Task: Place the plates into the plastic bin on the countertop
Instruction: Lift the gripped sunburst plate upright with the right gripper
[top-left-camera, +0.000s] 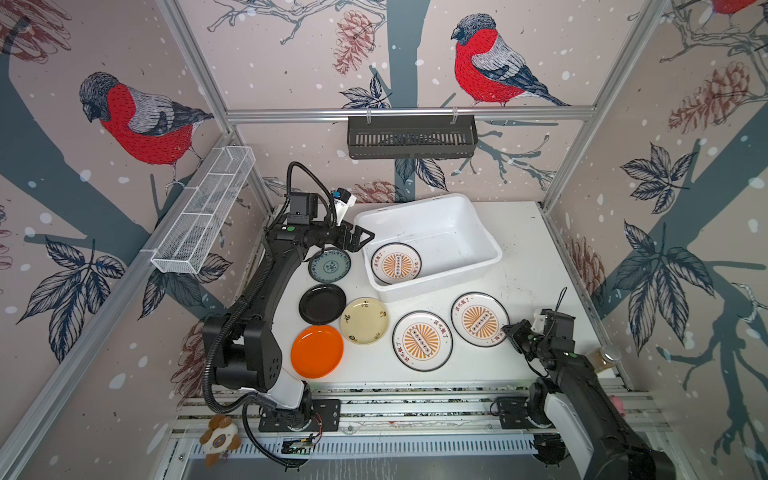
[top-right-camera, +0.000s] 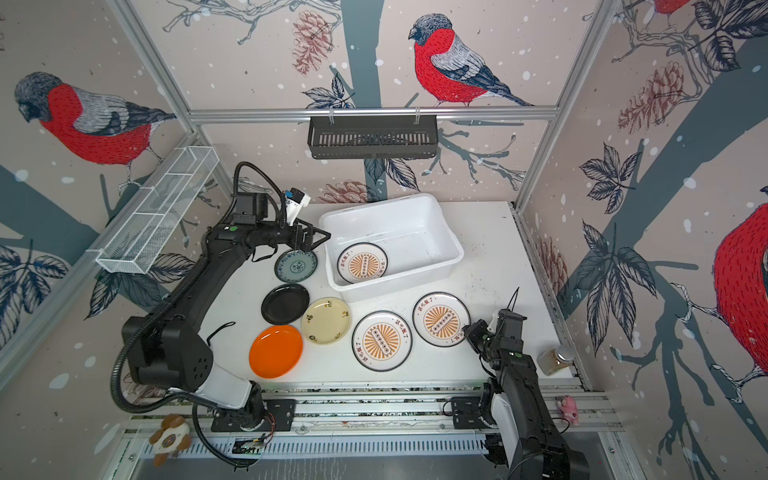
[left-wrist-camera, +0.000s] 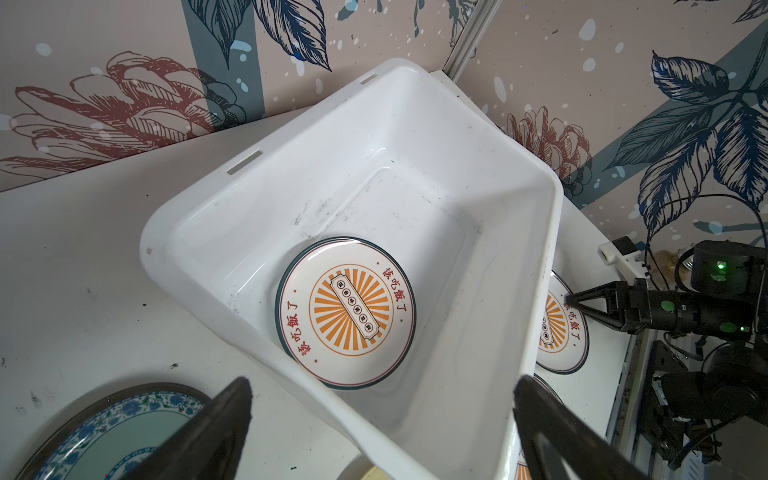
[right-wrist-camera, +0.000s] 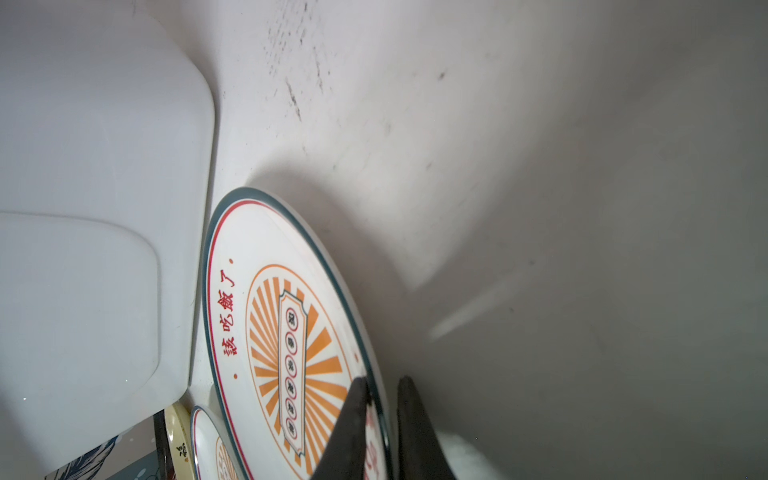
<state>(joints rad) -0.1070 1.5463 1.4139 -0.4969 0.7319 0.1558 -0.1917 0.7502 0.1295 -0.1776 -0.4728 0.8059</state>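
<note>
1. White, speckled countertop (top-left-camera: 528, 282) with aluminium framing carries the plastic bin (top-left-camera: 449, 278), set askew toward its back edge.
2. One bin sunburst plate (top-left-camera: 395, 264) lies flat inside the bin, at the end nearer the left edge.
3. Right gripper (top-left-camera: 509, 332) pinches the rim of the outer sunburst plate (top-left-camera: 480, 320), which sits in front of the bin toward the countertop's right edge. In the right wrist view one finger (right-wrist-camera: 353, 415) lies over the plate's face and the other outside its rim.
4. Middle sunburst plate (top-left-camera: 422, 340) lies just beside it, nearer the front edge.
5. Left gripper (top-left-camera: 363, 239), jaws spread wide and holding nothing, hovers by the bin's left corner, above the teal plate (top-left-camera: 330, 266).
6. Black plate (top-left-camera: 322, 303), cream plate (top-left-camera: 364, 321) and orange plate (top-left-camera: 316, 351) lie close together toward the front-left corner.
</note>
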